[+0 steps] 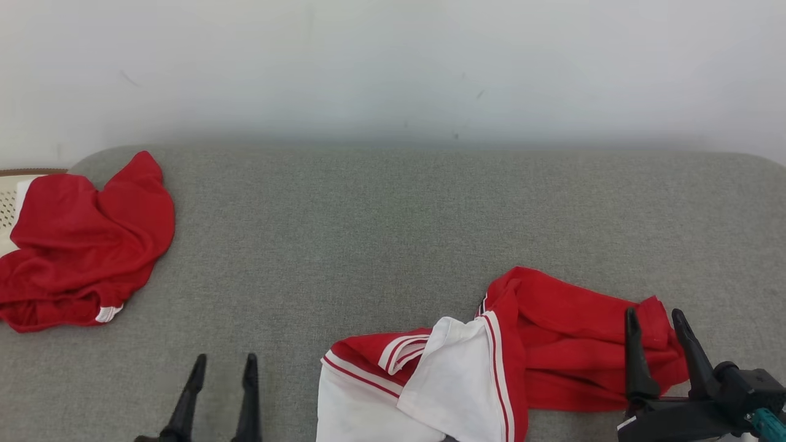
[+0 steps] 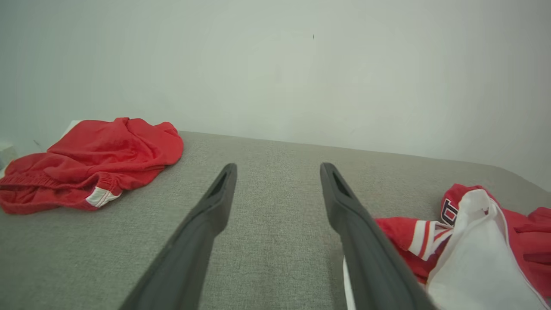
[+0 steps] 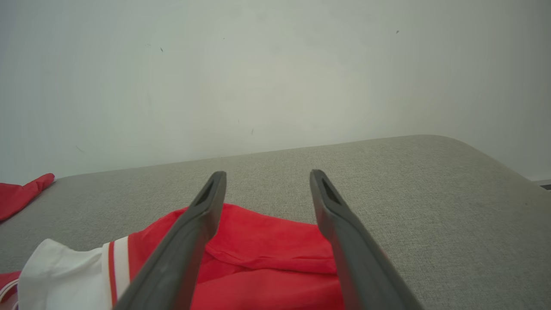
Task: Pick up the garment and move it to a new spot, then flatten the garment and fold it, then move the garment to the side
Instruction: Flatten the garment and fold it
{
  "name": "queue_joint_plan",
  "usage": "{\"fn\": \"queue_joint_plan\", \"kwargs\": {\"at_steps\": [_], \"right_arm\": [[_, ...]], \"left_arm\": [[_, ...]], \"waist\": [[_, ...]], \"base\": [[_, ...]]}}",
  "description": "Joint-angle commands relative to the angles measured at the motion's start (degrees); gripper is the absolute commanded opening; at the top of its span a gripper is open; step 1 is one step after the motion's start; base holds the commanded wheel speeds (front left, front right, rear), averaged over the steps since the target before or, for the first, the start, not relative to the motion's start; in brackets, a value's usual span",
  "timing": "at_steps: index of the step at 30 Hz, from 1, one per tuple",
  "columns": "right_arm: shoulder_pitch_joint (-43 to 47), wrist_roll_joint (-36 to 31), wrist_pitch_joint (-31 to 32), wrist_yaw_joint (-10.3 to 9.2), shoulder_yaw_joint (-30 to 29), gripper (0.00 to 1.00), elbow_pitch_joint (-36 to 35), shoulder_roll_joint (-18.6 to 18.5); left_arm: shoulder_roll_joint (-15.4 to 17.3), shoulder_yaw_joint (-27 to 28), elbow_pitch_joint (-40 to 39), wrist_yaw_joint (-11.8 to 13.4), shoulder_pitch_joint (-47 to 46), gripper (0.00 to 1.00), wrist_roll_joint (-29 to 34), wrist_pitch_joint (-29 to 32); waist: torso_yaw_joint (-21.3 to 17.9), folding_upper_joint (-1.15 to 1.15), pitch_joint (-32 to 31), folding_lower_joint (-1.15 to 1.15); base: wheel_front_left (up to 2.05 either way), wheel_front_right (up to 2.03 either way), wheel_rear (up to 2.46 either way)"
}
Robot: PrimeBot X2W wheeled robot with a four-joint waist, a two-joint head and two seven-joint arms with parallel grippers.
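Observation:
A crumpled red and white garment (image 1: 540, 350) with red-and-white striped trim lies on the grey padded surface (image 1: 368, 233), at the front right. My right gripper (image 1: 654, 313) stands open over the garment's red right end, with nothing held between its fingers. The right wrist view has the red cloth (image 3: 267, 249) lying below the spread gripper (image 3: 267, 174). My left gripper (image 1: 225, 359) is open and empty over bare surface, left of the garment. From the left wrist, the garment (image 2: 473, 241) lies to the right of that gripper (image 2: 279, 168).
A second, all-red garment (image 1: 80, 245) with a small white trim lies bunched at the far left, partly over a cream perforated basket (image 1: 7, 202). A pale wall (image 1: 393, 73) runs behind the surface, whose back corners are rounded.

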Motion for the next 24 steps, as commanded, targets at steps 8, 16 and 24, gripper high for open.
{"fn": "queue_joint_plan", "kwargs": {"at_steps": [8, 16, 24], "right_arm": [[-2.2, 0.3, -1.1, 0.03, 1.2, 1.00, 1.6, 0.5], [-3.2, 0.9, -2.1, 0.03, 2.0, 1.00, 3.1, 1.0], [-4.7, 1.0, -2.6, 0.03, 3.1, 1.00, 4.2, 1.4]], "left_arm": [[0.0, -8.2, 4.9, -7.3, -6.7, 1.00, 1.2, -0.2], [0.4, -17.3, 13.2, -10.2, -12.9, 1.00, 1.2, -0.2], [2.1, -22.2, 21.8, -10.6, -19.8, 1.00, 0.0, 0.9]], "waist": [[-3.0, 0.00, 0.8, 0.00], [-7.6, 0.00, 1.9, 0.00], [-11.6, 0.00, 3.4, 0.00]], "base": [[0.00, 0.00, 0.00], [0.00, 0.00, 0.00], [0.00, 0.00, 0.00]]}}
